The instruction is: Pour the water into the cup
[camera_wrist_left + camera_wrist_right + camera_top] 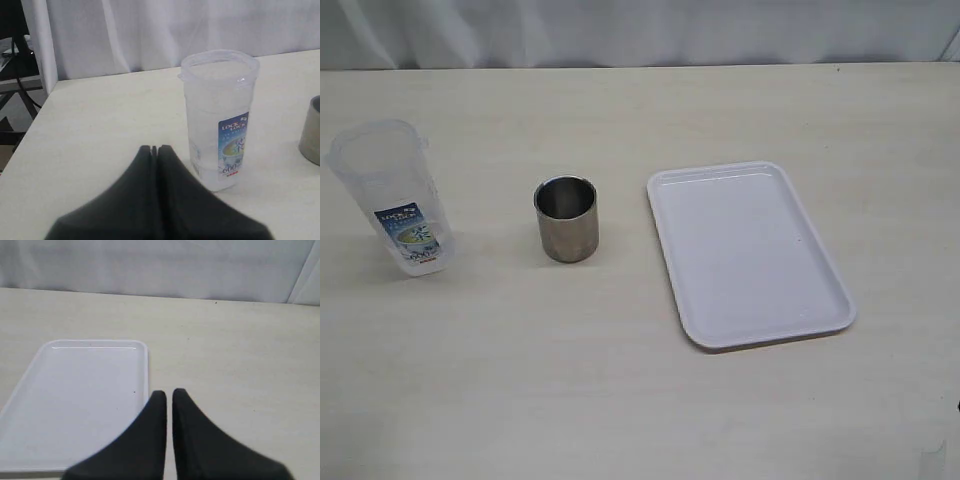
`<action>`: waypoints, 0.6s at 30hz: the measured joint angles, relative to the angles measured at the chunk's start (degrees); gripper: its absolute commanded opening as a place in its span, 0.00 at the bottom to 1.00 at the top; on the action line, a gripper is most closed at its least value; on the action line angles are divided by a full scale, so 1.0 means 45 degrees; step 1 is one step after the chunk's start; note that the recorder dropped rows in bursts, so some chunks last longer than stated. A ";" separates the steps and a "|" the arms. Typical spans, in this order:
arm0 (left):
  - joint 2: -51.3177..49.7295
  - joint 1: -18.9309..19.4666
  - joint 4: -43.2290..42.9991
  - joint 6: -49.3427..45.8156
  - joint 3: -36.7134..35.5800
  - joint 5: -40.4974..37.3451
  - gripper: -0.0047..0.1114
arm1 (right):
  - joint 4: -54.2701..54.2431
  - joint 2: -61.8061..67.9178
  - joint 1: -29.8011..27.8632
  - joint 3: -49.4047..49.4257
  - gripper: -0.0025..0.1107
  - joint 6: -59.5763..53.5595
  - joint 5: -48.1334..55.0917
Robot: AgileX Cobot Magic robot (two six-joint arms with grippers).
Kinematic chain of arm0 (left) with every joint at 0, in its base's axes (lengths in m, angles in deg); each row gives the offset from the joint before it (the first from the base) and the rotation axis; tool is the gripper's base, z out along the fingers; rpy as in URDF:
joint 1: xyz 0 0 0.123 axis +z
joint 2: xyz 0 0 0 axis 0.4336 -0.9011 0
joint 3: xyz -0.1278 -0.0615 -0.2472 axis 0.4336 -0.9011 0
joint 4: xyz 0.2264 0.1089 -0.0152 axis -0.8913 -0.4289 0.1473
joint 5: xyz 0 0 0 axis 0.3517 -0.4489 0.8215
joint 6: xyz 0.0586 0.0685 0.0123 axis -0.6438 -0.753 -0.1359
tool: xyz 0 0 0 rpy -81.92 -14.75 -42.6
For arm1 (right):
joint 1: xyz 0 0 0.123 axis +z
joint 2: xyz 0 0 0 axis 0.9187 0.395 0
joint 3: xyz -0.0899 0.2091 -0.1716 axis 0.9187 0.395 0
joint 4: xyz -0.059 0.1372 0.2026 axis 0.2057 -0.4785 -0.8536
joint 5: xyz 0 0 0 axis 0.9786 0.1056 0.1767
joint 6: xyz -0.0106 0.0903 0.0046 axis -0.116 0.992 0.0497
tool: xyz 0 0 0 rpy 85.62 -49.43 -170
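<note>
The steel cup stands upright on the table, left of centre; its edge shows in the left wrist view. A tall clear plastic pitcher with a blue-white label stands at the far left, also in the left wrist view. No water stream shows. My left gripper is shut and empty, short of the pitcher. My right gripper is shut and empty, with a thin slit between the fingers, beside the tray's edge. Neither gripper shows in the exterior view.
A white rectangular tray lies flat right of the cup, also in the right wrist view. A white curtain hangs behind the table's far edge. The table's left edge and dark frame parts show in the left wrist view.
</note>
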 measured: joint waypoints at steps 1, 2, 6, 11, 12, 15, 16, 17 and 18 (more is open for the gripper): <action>0.0000 0.0000 -0.0046 0.0000 0.0000 0.0000 0.04 | 0.0000 0.0000 0.0000 0.0000 0.06 0.0000 0.0000; 0.0000 0.0000 -0.0186 0.0000 0.0000 0.0000 0.04 | 0.0000 0.0000 0.0000 0.0000 0.06 0.0000 0.0000; 0.0000 0.0000 -0.0215 0.0000 0.0000 0.1172 0.04 | 0.0000 0.0000 0.0000 0.0000 0.06 0.0000 -0.0205; 0.0000 0.0000 0.0319 0.0000 0.0000 0.3334 0.04 | 0.0046 0.0000 0.0000 0.0000 0.06 0.0000 -0.1505; 0.0000 0.0000 0.0319 0.0000 0.0000 0.3683 0.04 | 0.0076 0.0000 0.0000 0.0000 0.06 0.0000 -0.1958; 0.0000 0.0000 0.0389 0.0000 0.0000 0.5024 0.04 | 0.0193 0.0000 0.0000 0.0000 0.06 0.0000 -0.3333; 0.0000 0.0000 0.0420 0.0000 0.0000 0.5524 0.04 | 0.0212 0.0000 0.0000 0.0000 0.06 0.0000 -0.3792; 0.0000 0.0000 0.0419 0.0000 0.0000 0.6000 0.04 | 0.0212 0.0000 0.0000 0.0000 0.06 0.0000 -0.4231; 0.0000 0.0000 0.0419 0.0000 0.0000 0.6437 0.04 | 0.0183 0.0000 0.0000 0.0000 0.06 0.0000 -0.4650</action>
